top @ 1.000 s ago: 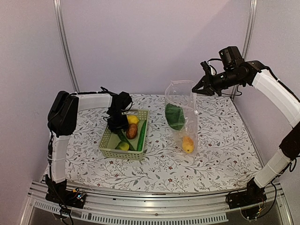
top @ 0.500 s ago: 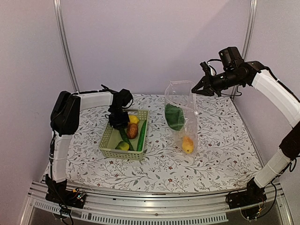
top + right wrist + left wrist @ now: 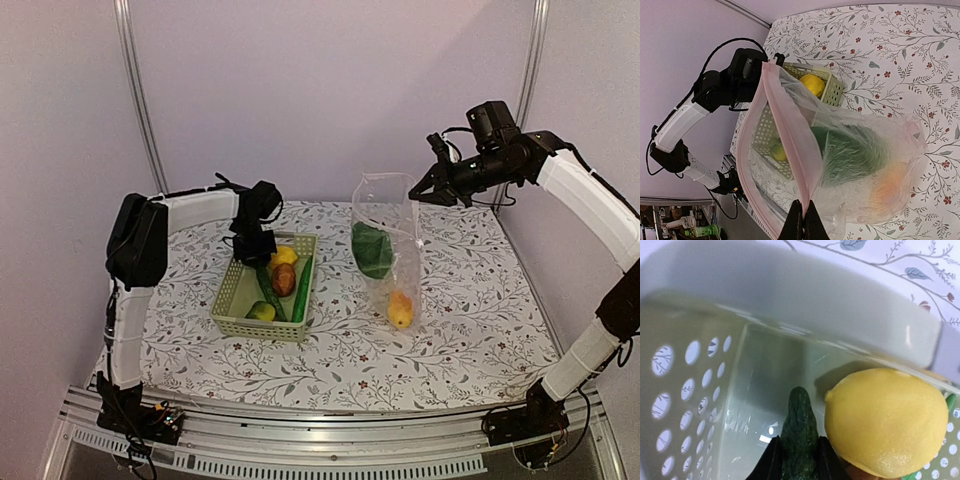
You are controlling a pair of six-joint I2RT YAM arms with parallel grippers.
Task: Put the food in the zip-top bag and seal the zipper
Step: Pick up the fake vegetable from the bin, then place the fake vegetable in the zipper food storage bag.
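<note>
My left gripper (image 3: 256,258) reaches down into the back end of the pale green basket (image 3: 232,300). Its jaws (image 3: 799,460) press both sides of the dark green cucumber (image 3: 800,430), with a yellow lemon (image 3: 887,420) right beside it. A reddish-brown round piece (image 3: 283,279), a second long green piece (image 3: 302,285) and a yellow-green lemon (image 3: 262,311) also lie in the basket. My right gripper (image 3: 803,217) is shut on the pink zipper (image 3: 790,140) and holds the zip-top bag (image 3: 395,250) up with its mouth open. Inside are the leafy green (image 3: 373,250) and the orange-yellow piece (image 3: 400,308).
The basket stands left of centre on the floral tablecloth (image 3: 330,360), the hanging bag right of centre, with a gap of cloth between them. A purple wall with metal posts (image 3: 140,100) closes off the back.
The left jaws have narrowed onto the cucumber, and the left wrist has shifted slightly toward the basket's back end. The right arm and the bag have not moved.
</note>
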